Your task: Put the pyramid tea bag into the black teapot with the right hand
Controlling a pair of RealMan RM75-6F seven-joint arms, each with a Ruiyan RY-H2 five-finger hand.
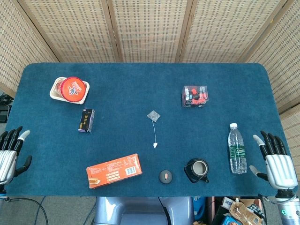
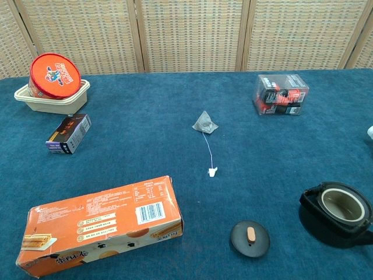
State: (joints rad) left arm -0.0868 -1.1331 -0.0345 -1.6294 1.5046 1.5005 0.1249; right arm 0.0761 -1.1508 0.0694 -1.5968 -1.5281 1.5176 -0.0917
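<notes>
A grey pyramid tea bag (image 1: 153, 115) (image 2: 205, 122) lies mid-table, its white string trailing toward me to a small tag (image 1: 154, 145) (image 2: 213, 172). The black teapot (image 1: 196, 169) (image 2: 340, 207) stands open near the front edge, right of centre, and its round lid (image 1: 165, 176) (image 2: 250, 237) lies on the cloth to its left. My right hand (image 1: 275, 158) hovers above the table's right edge with fingers spread, holding nothing. My left hand (image 1: 10, 152) hovers above the left edge, also spread and empty. Neither hand shows in the chest view.
A water bottle (image 1: 237, 148) stands between the teapot and my right hand. An orange biscuit box (image 1: 114, 170) (image 2: 99, 224) lies front left. Further back are a small dark box (image 1: 86, 120) (image 2: 69, 133), a red-lidded tub in a tray (image 1: 70, 89) (image 2: 53, 81), and a black-red box (image 1: 195, 96) (image 2: 280, 95).
</notes>
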